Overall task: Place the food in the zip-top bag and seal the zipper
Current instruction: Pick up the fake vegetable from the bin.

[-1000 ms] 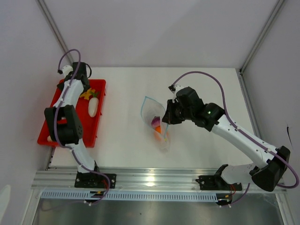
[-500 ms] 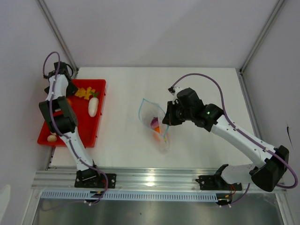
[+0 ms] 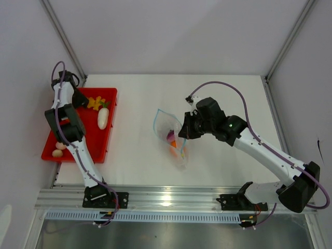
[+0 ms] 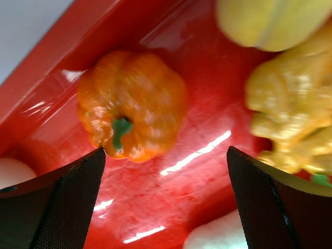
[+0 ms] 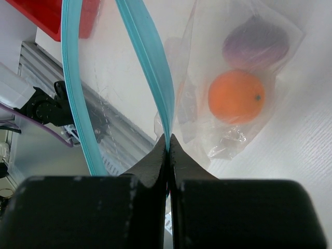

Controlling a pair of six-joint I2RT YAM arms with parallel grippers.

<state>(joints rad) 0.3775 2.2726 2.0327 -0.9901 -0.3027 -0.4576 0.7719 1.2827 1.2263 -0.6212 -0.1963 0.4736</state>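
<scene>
Two pieces at least are in the bag (image 3: 166, 123): an orange ball (image 5: 236, 97) and a purple piece (image 5: 255, 42) lie at its bottom, seen through the clear plastic. A third shape beside them is too blurred to name. The bag lies in the middle of the counter (image 3: 135, 104) with its mouth gaping, so the zipper (image 5: 150, 67) is not sealed. The right tool (image 5: 167, 139) is pinched tight on one lip of the zipper, holding that side up and apart from the other. Much of the food is on the red tray (image 3: 101, 142) at the counter's left: an orange pepper (image 4: 132, 106), yellow pieces (image 4: 290, 124), a white piece (image 3: 102, 118) and two pale egg-like ones (image 3: 58, 153). The left tool (image 4: 165, 155) hangs low over the tray with its jaws wide and empty, the pepper just ahead of them. By my reckoning the job is less than half done: the tray's pieces need carrying over to the bag, and the sealing comes last.
</scene>
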